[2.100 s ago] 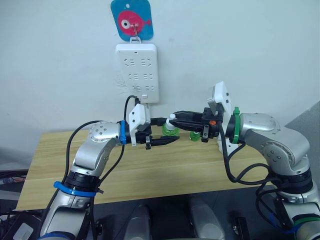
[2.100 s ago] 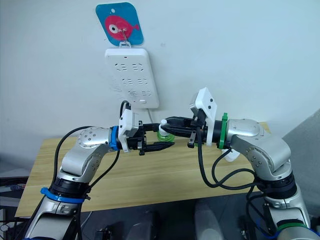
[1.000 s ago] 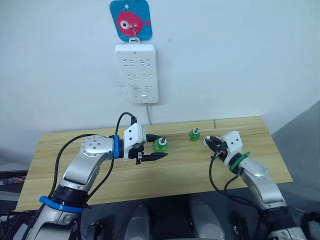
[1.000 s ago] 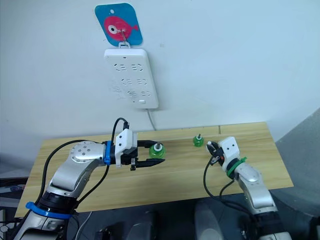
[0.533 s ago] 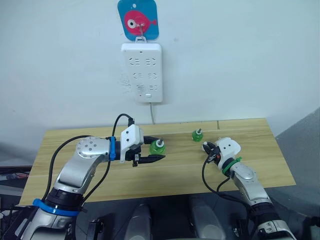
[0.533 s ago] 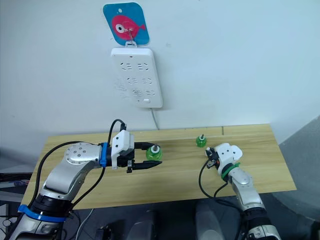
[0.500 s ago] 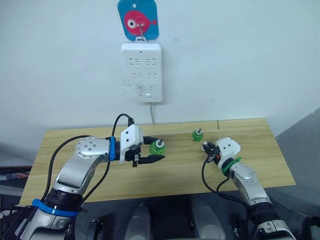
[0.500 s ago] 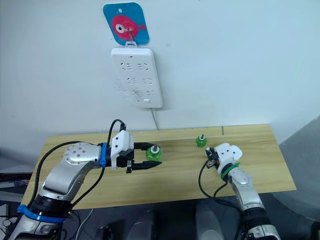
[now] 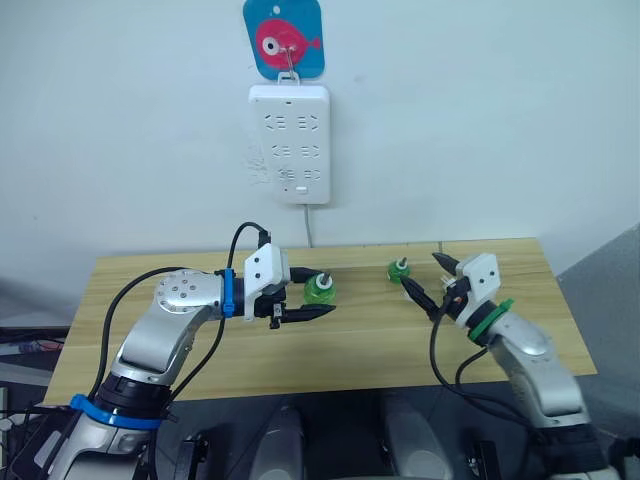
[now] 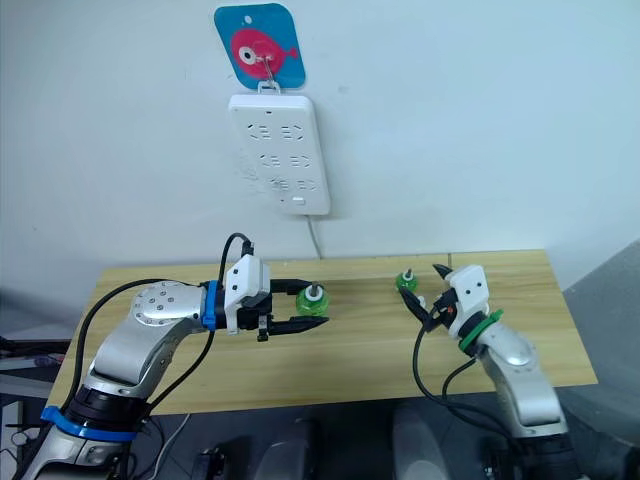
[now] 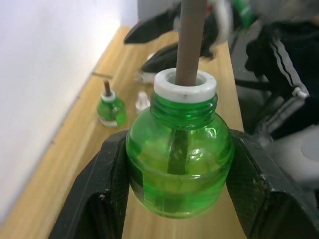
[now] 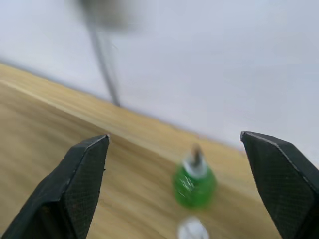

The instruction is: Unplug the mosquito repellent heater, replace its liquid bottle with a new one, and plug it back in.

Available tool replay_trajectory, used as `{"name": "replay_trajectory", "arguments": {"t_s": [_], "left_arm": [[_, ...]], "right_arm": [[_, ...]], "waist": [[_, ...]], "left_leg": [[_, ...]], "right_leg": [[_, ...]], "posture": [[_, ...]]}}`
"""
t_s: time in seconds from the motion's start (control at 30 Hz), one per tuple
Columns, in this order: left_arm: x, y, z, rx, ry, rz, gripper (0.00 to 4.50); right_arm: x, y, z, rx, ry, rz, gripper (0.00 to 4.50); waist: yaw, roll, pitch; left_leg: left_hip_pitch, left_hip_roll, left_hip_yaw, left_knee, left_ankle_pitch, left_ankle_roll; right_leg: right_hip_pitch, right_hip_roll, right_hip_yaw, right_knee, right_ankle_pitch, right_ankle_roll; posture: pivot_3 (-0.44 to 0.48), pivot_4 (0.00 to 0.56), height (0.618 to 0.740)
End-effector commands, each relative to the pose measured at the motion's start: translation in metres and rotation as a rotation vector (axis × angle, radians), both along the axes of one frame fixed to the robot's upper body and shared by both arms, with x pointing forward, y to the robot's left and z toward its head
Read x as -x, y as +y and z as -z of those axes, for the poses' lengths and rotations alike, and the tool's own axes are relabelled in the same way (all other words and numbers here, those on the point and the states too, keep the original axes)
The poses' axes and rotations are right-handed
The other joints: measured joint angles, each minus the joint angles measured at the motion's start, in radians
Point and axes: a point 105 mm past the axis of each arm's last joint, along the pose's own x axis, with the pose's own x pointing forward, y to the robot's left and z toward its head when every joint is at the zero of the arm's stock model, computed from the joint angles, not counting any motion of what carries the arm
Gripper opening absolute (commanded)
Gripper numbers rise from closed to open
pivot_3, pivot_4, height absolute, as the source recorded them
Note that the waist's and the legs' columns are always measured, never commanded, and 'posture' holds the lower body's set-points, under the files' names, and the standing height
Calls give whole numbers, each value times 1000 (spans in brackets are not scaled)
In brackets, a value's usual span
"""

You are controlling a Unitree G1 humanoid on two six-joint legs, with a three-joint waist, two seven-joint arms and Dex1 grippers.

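Closest to me, my left gripper point(image 9: 310, 298) is squeezed tight on a green bottle point(image 11: 178, 164). One black finger is on each side of its round belly, and its brown stick points up. I think I should hold this one straight up so nothing drips out. My right gripper point(image 9: 420, 270) is wide open with nothing in it, just beside the second green bottle point(image 12: 194, 185), which stands on the wooden table point(image 9: 350, 345). I think the next thing to grip is the top of the bottle in my left gripper. To do it well, I should go in slowly with my fingers wide and close on the top, not on the fat green part. A small white piece point(image 12: 192, 230) lies right by the second bottle. I cannot tell what it is, so I should not bump it. Far back on the wall hangs the white power strip point(image 9: 290, 143), under a blue fish hook point(image 9: 285, 38).
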Motion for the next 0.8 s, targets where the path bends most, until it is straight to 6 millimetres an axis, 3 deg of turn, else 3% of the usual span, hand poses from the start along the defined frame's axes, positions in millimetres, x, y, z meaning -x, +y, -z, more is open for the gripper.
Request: {"name": "replay_trajectory", "arguments": {"t_s": [0.03,0.2,0.47,0.7,0.8], "left_arm": [[1,-7,-14,49,-19,44,2341],[3,-15,-24,86,-6,101,2341],[9,-25,-31,103,7,168,2341],[8,-27,-37,122,-10,170,2341],[8,-27,-37,121,-11,171,2341]], "right_arm": [[27,31,-38,-19,19,-258,4500],[49,58,-68,-11,88,-527,4500],[44,84,-67,12,93,-644,4500],[37,94,-65,0,69,-659,4500],[36,94,-65,-5,65,-665,3867]], "waist": [[-2,0,0],[-1,-1,0],[-1,-1,0],[-1,-1,0],[-1,-1,0]], "left_leg": [[0,0,0,0,0,0],[0,0,-1,0,0,0],[-2,0,-1,0,0,1],[-2,0,-1,-1,0,1],[-2,0,-1,-1,0,1]], "right_leg": [[0,0,0,0,0,0],[0,0,-1,0,0,0],[0,0,-2,-6,0,0],[0,0,-3,-6,0,0],[0,0,-3,-6,0,0]], "posture": [[-110,259,734],[-114,259,734],[-108,254,734],[-100,254,734],[-100,254,734]]}}
